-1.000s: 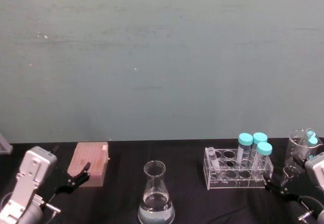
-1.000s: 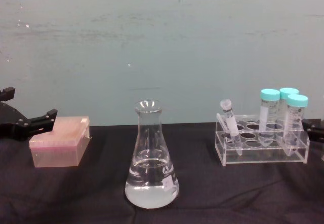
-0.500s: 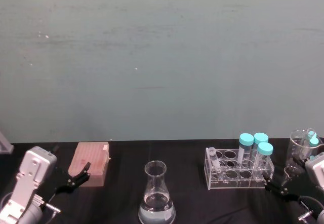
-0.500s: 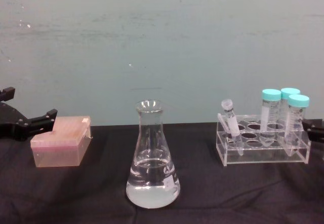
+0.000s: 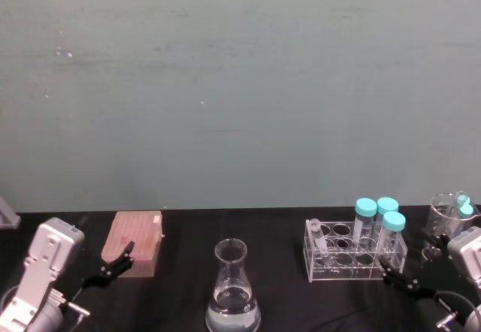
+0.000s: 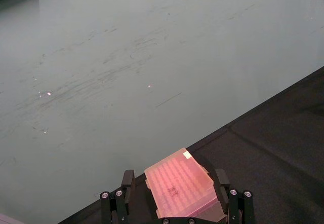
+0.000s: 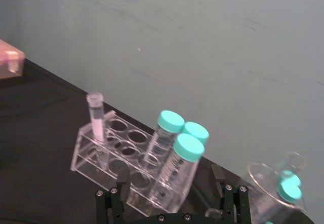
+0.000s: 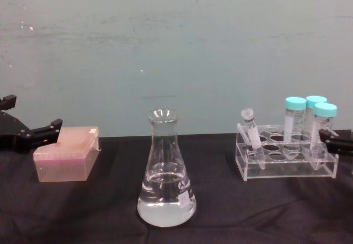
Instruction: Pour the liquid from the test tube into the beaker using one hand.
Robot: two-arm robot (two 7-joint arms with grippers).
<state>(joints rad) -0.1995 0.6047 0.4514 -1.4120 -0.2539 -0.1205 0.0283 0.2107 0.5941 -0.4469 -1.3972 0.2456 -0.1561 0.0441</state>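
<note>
Head view: R gripper (image 5: 394, 272) nearer rack (image 5: 340, 272)

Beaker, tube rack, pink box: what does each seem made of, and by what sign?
Beaker: probably glass, glossy; liquid shows through, rim glints. Tube rack: clear rigid plastic, perhaps acrylic; flat plates, bright edges. Pink box: translucent plastic, frosted; cloudy walls.

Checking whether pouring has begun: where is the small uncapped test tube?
Head view, right side: the test tube leans in the left end of the clear rack, left of the teal-capped tubes and right of the beaker.
</note>
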